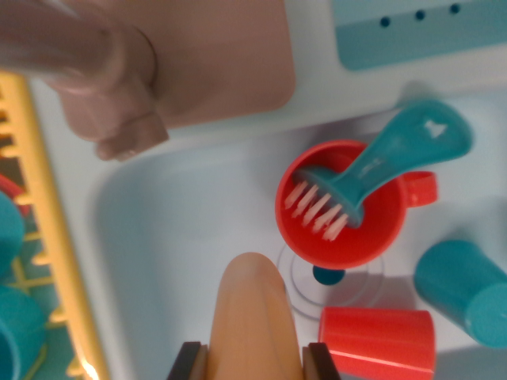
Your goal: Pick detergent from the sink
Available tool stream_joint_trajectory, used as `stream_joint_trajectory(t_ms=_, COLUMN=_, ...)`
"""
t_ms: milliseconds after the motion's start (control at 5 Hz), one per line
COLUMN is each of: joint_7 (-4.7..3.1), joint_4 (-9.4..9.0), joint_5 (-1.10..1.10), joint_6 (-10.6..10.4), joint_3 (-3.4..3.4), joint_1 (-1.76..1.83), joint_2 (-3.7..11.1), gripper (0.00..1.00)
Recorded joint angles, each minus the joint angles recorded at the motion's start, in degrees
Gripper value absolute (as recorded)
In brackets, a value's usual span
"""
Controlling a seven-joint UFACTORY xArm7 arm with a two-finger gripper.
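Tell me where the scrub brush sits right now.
In the wrist view's right half, the teal brush rests bristles-down in the red mug inside the sink, its handle angled up toward the top right.

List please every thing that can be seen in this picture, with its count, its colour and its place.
sink: 1, white, centre
faucet: 1, pinkish grey, top left, over the sink
mat: 1, pinkish, top centre, behind the sink
tray: 1, teal with holes, top right
rack: 1, yellow, left edge, teal items inside
mug: 1, red, in the sink, right of centre
brush: 1, teal, bristles resting in the mug
red cup: 1, on its side, bottom right
teal cup: 1, on its side, right edge
drain: 1, teal plug, below the mug
detergent: 1, orange, bottom centre, between the gripper fingers
gripper: 1, dark, bottom edge, shut on the detergent
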Motion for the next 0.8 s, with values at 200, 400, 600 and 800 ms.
stream_joint_trajectory(t_ms=200, joint_7=0.00, joint_4=0.00, joint_5=0.00, joint_6=0.00, joint_3=0.00, joint_1=0.00, joint_2=0.00, gripper=1.00)
stream_joint_trajectory(t_ms=400, joint_7=0.05, joint_4=2.08, joint_5=-0.05, joint_6=2.66, joint_3=-0.01, joint_1=0.01, joint_2=-0.58, gripper=1.00)
stream_joint_trajectory(t_ms=600, joint_7=0.05, joint_4=2.08, joint_5=-0.05, joint_6=2.66, joint_3=-0.01, joint_1=0.01, joint_2=-0.58, gripper=1.00)
stream_joint_trajectory(t_ms=800, joint_7=0.10, joint_4=4.20, joint_5=-0.10, joint_6=5.36, joint_3=-0.01, joint_1=0.01, joint_2=-1.17, gripper=1.00)
